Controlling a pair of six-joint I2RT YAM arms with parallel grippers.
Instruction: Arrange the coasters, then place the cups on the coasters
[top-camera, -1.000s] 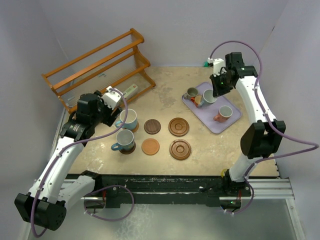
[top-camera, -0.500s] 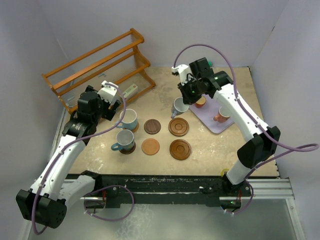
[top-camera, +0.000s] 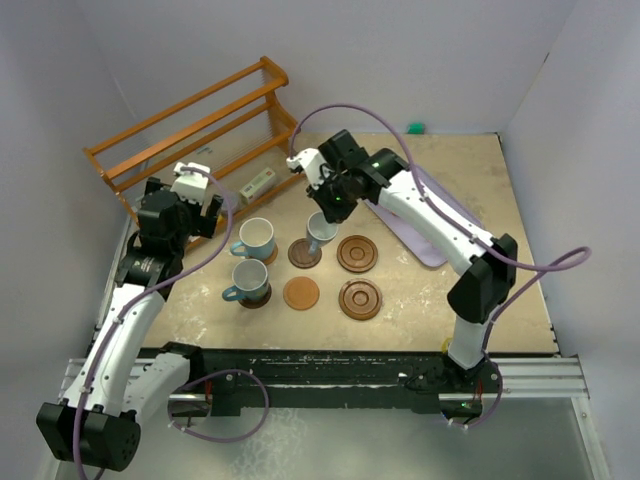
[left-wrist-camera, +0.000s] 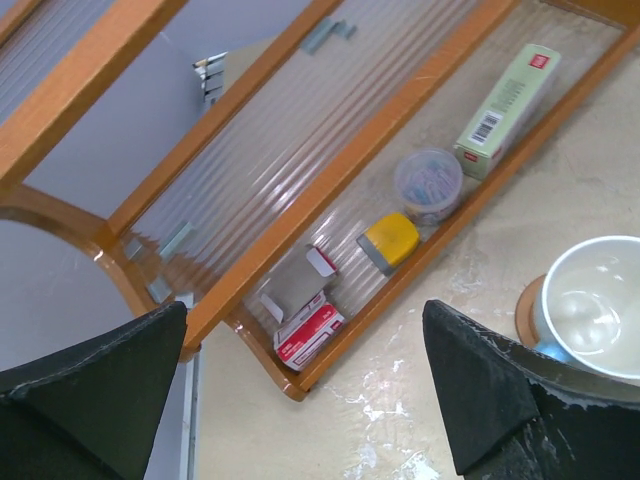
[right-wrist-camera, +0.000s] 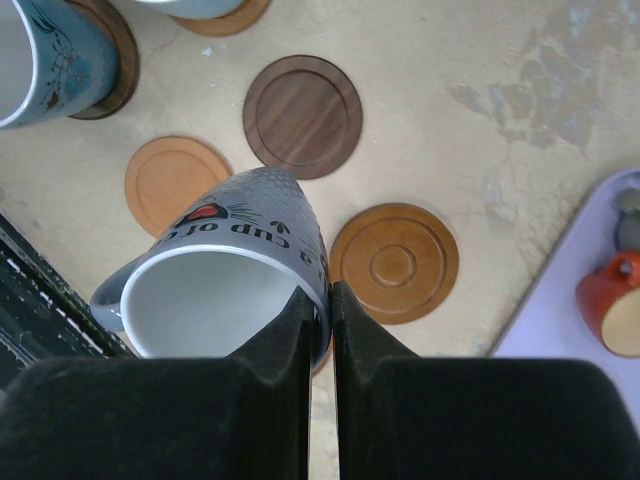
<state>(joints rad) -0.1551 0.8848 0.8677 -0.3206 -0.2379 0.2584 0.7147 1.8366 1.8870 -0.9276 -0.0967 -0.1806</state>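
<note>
**Right gripper** (right-wrist-camera: 320, 298): jaws pinched nearly together on the rim of the grey mug (right-wrist-camera: 235, 250), one finger inside the lip and one outside. The mug hangs tilted, its mouth toward the wrist camera (black lettering and a red mark show on its side). In the overhead view it overlaps the far edge of the dark brown coaster (top-camera: 304, 254). The wrist view shows that disc uncovered, past the mug's base. Around it lie the small tan-orange coaster (top-camera: 300, 293), the far ringed coaster (top-camera: 357, 253) and the near ringed coaster (top-camera: 360, 298), all bare. Farther right, partly under the arm, the lavender tray (right-wrist-camera: 555, 310) carries an orange cup (right-wrist-camera: 612, 305).

**Left gripper** (left-wrist-camera: 305, 320): jaws spread wide, gripping nothing, hanging before the wooden rack (left-wrist-camera: 330, 170). The rack's lower shelf holds a green box (left-wrist-camera: 505, 100), a round tub of clips (left-wrist-camera: 428, 185), a yellow item (left-wrist-camera: 390, 242) and a red-and-white box (left-wrist-camera: 308, 330). To the gripper's right the light blue cup (left-wrist-camera: 590, 300) stands upright on a tan coaster (left-wrist-camera: 525, 305). The grey-blue cup (top-camera: 248, 278) stands on a dark coaster (top-camera: 262, 298), nearer the arm bases.
</note>
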